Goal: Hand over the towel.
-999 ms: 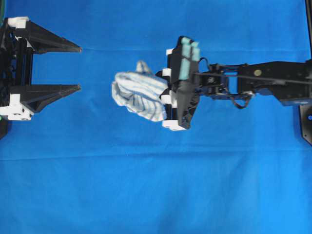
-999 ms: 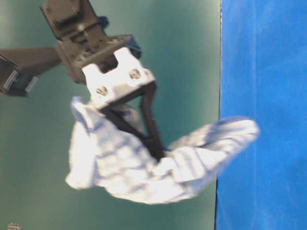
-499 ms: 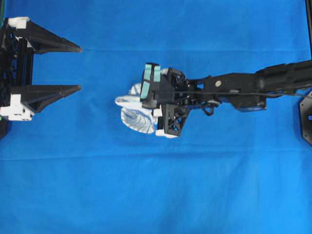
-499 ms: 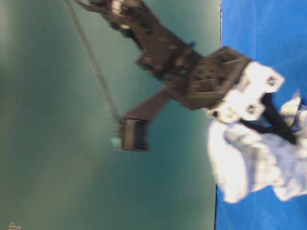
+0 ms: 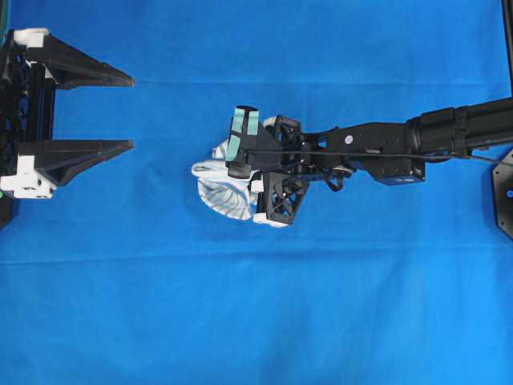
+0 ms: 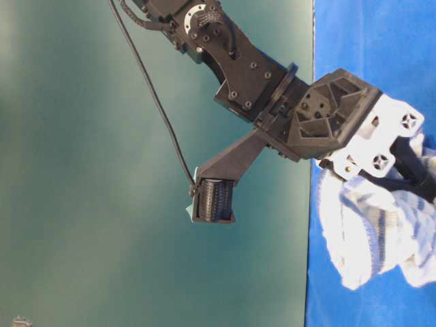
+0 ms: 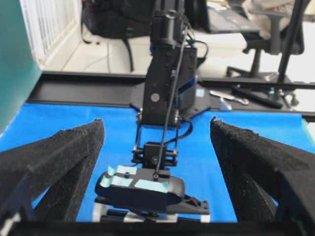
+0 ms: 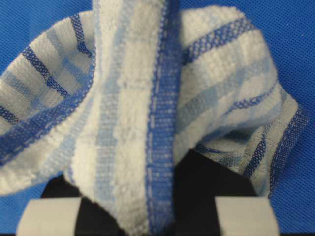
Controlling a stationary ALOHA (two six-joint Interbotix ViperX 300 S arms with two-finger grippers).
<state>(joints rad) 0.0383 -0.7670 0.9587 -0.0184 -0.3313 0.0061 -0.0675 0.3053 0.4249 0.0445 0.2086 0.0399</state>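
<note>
the bench point(image 5: 256, 321) is covered all over by a plain blue sheet, and nothing else lies on it. the right arm point(image 5: 417, 140) is stretched from the right edge toward the middle of the bench. the left gripper point(image 5: 120, 112) is parked at the left edge, its fingers point(image 7: 59, 157) spread wide apart and holding nothing. the right gripper point(image 5: 240, 180) is tipped downward near the centre, its fingers closed on the towel point(image 5: 218, 186), which is seen bunched between them in the right wrist view point(image 8: 147, 108). in the table-level view the towel point(image 6: 371, 231) is seen hanging in loose folds below the gripper, low against the blue sheet; whether it touches cannot be told.

the step in hand is judged to be the setting down of the towel on the sheet, well apart from the left gripper. for this to be done well, the grip should be kept firm, and the towel should be lowered gently to the sheet so no fold drags. a free, dangling part of the cloth should meet the sheet first, not the pinched part. release should be held back until the towel rests on the sheet, since soft cloth is likely to slip or sag if let go too soon.
</note>
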